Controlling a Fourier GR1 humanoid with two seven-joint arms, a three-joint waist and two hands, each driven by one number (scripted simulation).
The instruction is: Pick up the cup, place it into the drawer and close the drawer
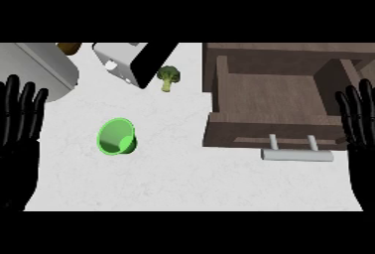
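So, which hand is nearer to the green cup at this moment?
The left. The left hand rests open at the view's left edge, a short way to the left of the green cup. The right hand is at the far right edge, beyond the open drawer.

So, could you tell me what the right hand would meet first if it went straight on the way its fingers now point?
The right hand rests open at the view's right edge, fingers pointing toward the top. Straight on lies the right side wall of the open wooden drawer, near the cabinet top. Depth is unclear, so it might pass above.
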